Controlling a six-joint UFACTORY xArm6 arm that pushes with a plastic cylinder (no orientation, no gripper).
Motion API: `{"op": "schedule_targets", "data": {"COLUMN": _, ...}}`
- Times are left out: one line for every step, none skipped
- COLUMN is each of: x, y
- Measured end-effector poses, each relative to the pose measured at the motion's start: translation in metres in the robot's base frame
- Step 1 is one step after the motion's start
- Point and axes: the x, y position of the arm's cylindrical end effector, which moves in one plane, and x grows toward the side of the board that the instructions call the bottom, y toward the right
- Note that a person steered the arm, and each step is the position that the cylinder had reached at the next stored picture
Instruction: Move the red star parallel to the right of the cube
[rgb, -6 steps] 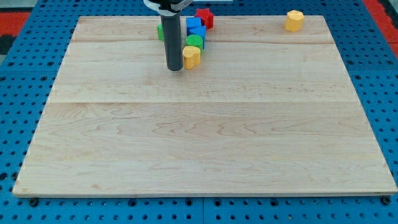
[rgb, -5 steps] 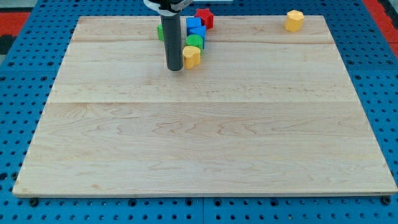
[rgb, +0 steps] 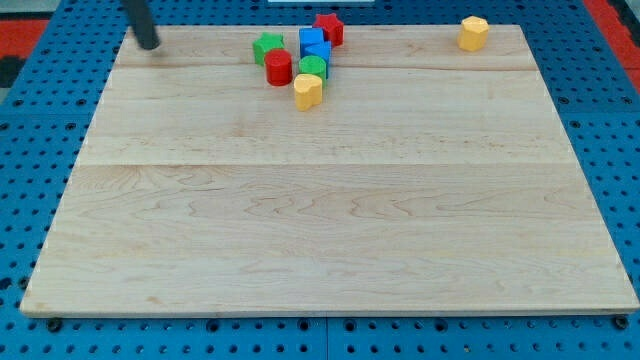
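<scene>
pale wooden board (rgb: 330, 220) on blue pegboard | my tip (rgb: 149, 44) bare, top-left, well apart from cluster | red star-shaped block (rgb: 328, 28) beside blue cube (rgb: 313, 42), likely unpushed

yellow block (rgb: 308, 91), green block (rgb: 267, 47); another yellow block (rgb: 473, 33)

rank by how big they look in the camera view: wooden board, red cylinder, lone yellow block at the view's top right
1. wooden board, by far the largest.
2 and 3. red cylinder and lone yellow block look about alike; the yellow one sits farther up the view, so I won't rank them.
</scene>
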Motion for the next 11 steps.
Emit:
{"op": "schedule_targets", "data": {"x": -0.017, "y": 0.042}}
{"op": "schedule_targets", "data": {"x": -0.015, "y": 0.090}}
{"op": "schedule_targets", "data": {"x": -0.015, "y": 0.141}}
{"op": "schedule_targets", "data": {"x": -0.016, "y": 0.177}}
{"op": "schedule_targets", "data": {"x": -0.015, "y": 0.221}}
{"op": "schedule_targets", "data": {"x": -0.010, "y": 0.253}}
{"op": "schedule_targets", "data": {"x": 0.022, "y": 0.303}}
{"op": "schedule_targets", "data": {"x": 0.073, "y": 0.305}}
{"op": "schedule_targets", "data": {"x": 0.067, "y": 0.303}}
{"op": "schedule_targets", "data": {"x": 0.034, "y": 0.286}}
{"op": "schedule_targets", "data": {"x": 0.018, "y": 0.253}}
